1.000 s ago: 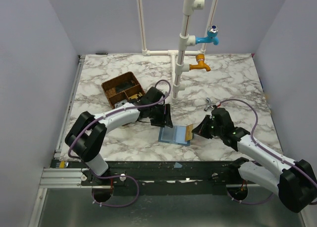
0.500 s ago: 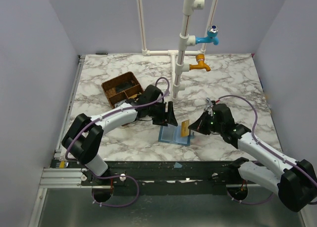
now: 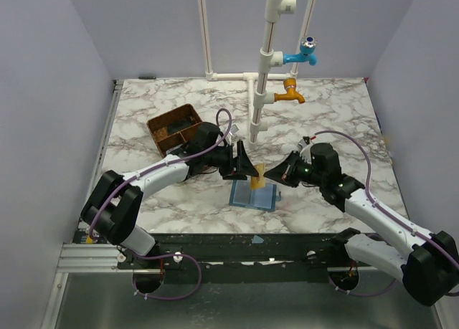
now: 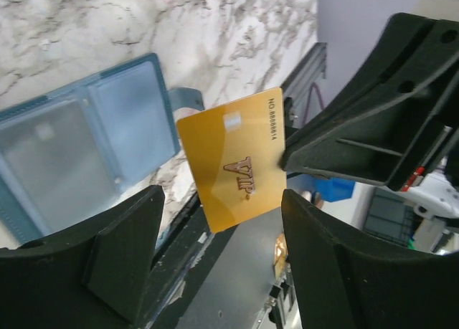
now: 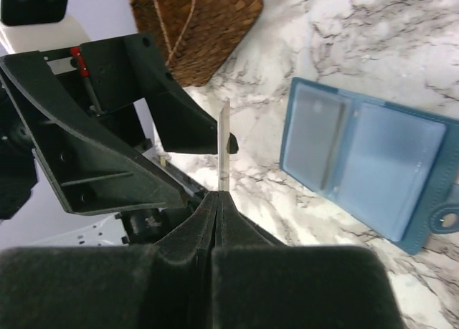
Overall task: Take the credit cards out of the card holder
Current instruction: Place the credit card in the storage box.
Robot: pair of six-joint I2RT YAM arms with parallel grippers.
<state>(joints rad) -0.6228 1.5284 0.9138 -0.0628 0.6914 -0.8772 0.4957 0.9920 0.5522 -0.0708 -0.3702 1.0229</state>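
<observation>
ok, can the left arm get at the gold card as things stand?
Probably yes. The left end effector is open, the gold VIP card lines up with its gap, and nothing sits between them. The right end effector pinches only one edge of the card.

The right tool [image 3: 272, 176] has lifted the gold card [image 4: 233, 168] from the card holder's [image 3: 252, 195] right edge to above it; the left tool [image 3: 246, 168] has swung in from the holder's left, jaws widened, now just beside the card

Left tool [image 3: 247, 169] and right tool [image 3: 272, 178] nearly meet; pipe stand [image 3: 255, 125] behind.
</observation>
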